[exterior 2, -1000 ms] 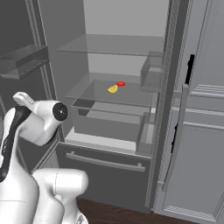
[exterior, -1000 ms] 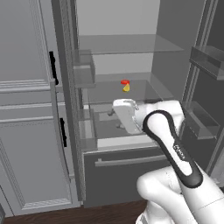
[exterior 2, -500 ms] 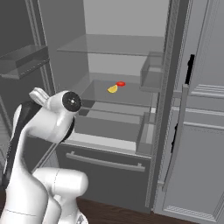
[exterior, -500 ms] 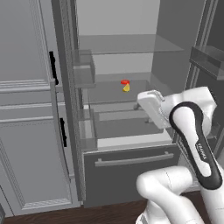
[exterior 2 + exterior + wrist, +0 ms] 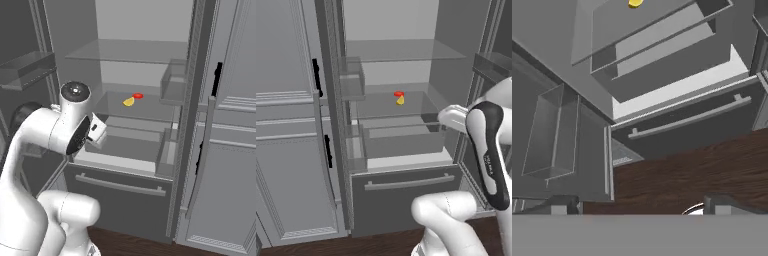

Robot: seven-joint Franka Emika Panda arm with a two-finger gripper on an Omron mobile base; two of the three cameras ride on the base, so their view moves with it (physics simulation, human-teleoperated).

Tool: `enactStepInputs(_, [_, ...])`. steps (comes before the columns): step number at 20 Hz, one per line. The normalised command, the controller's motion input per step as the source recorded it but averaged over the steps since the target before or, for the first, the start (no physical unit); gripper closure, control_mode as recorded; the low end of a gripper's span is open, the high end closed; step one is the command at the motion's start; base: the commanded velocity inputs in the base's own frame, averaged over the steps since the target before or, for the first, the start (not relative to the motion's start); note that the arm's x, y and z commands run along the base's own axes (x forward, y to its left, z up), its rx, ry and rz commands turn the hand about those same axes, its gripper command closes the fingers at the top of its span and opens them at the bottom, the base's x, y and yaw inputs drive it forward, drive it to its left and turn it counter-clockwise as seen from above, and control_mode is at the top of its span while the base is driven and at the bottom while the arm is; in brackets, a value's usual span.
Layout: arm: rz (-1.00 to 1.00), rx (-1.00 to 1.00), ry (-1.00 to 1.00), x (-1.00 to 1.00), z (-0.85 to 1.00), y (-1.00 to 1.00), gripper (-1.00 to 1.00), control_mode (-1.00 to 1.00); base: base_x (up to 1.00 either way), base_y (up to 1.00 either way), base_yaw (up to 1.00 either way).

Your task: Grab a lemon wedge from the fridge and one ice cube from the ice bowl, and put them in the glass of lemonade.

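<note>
The fridge (image 5: 406, 200) stands with both doors open. On its glass shelf (image 5: 150, 107) lies the tiny yellow lemon wedge (image 5: 400, 101) (image 5: 128, 101), right beside a small red oval thing (image 5: 398, 93) (image 5: 138, 95). My gripper (image 5: 642, 205) is open with nothing between its fingertips (image 5: 564, 205). It hangs in front of the fridge's right side, below and to the right of the shelf (image 5: 452, 117), apart from the wedge. In the hand view the lemon wedge (image 5: 634, 3) sits at the very top edge. The ice bowl and the glass of lemonade are out of view.
Below the shelf a crisper drawer (image 5: 403, 140) is pushed in. Under it runs the bottom drawer's horizontal bar (image 5: 687, 117). Door bins (image 5: 352, 80) (image 5: 172, 85) hang on the open doors. Pale grey cabinets (image 5: 286, 150) flank the fridge, and dark wood floor (image 5: 687, 170) lies below.
The arm has swung to the right across the front of the fridge, carrying the hand away from the crisper drawer. The gripper stays open. The wedge has not moved.
</note>
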Motion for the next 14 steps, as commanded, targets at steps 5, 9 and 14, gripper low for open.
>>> enactStepInputs(5, [-0.08,-0.43,0.02,-0.62,0.02,-0.14,-1.00,-1.00,0.00,0.00,0.00])
enactStepInputs(9, [0.09,-0.09,0.14,-0.50,0.61,0.00,-1.00,-1.00,0.00,0.00,0.00])
enactStepInputs(14, [0.08,0.00,0.07,-0.43,0.99,0.00,-1.00,-1.00,0.00,0.00,0.00])
